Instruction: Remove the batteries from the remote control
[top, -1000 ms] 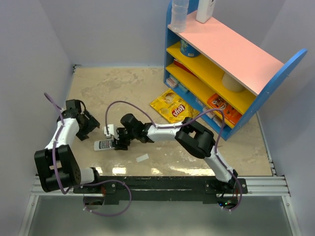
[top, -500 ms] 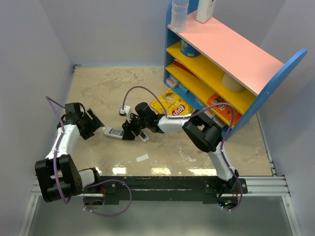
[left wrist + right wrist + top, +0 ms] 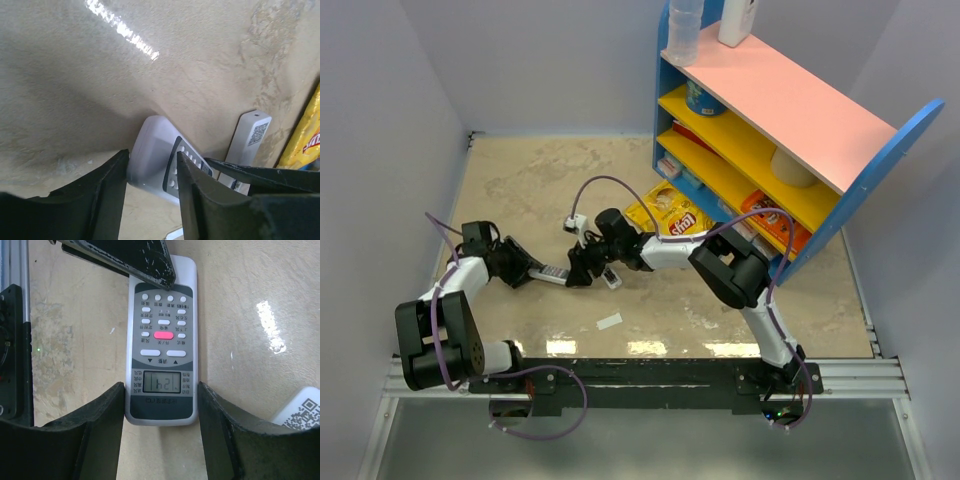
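The right claw (image 3: 161, 388) is clenched on the remote control (image 3: 161, 330): its fingers (image 3: 100, 430) are set flush against both long edges at the screen end. The remote control is held tilted above the desk (image 3: 550, 180), buttons up, between the two claws. The left claw (image 3: 151, 159) is released at the opposite end, jaws apart. One finger is placed over a corner of the button face, the other just beside the edge. The batteries are not seen; they are judged to be inside, behind the hidden back.

Recommendation: the left claw is to be centred before closing, so that both edges are caught and not the keypad. The remote control must then be turned back-up under one firm grip, so that the cover can be reached.

Surroundings: a white bar (image 3: 250, 137) with a printed code is lying just beside the remote control and could be knocked. A yellow snack bag (image 3: 670, 215) and a shelf (image 3: 790, 120) are noted beyond. A paper scrap (image 3: 609, 321) is noted nearer the bases, apart.
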Controlling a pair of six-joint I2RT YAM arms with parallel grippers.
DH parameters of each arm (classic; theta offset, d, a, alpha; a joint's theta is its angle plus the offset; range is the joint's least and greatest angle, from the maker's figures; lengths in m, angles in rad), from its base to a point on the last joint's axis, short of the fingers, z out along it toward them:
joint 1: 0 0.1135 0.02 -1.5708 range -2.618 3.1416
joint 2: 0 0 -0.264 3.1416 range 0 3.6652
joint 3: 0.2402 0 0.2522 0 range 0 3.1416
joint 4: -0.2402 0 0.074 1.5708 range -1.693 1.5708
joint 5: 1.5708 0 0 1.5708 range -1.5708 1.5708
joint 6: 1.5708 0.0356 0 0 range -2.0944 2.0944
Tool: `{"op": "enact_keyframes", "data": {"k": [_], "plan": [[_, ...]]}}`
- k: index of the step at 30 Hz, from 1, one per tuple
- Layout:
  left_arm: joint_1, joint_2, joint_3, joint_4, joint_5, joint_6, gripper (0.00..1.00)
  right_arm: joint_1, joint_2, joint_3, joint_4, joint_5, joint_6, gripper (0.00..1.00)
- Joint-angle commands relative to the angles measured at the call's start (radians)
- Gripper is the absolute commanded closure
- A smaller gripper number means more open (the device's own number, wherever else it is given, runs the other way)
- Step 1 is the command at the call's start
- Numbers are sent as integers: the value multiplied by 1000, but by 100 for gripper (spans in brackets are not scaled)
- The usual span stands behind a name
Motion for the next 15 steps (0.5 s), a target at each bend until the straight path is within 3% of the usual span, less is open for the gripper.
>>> {"op": "enact_keyframes", "data": {"k": [1, 6, 9, 12, 13, 15], "plan": [[6, 1, -9, 78, 68, -54, 58, 7, -8, -19, 73, 10, 17, 68], [6, 33, -18, 84, 108, -86, 87, 32, -59, -67, 78, 144, -50, 45], [8, 50, -19, 76, 116, -98, 100, 66, -99, -87, 70, 223, -116, 36], [6, 53, -15, 55, 119, -109, 100, 137, -131, -105, 70, 383, -233, 34], [8, 50, -12, 50, 117, -112, 100, 164, -131, -108, 73, 525, -301, 33], [6, 44, -7, 32, 108, -113, 100, 236, -127, -108, 78, 649, -363, 33]]}}
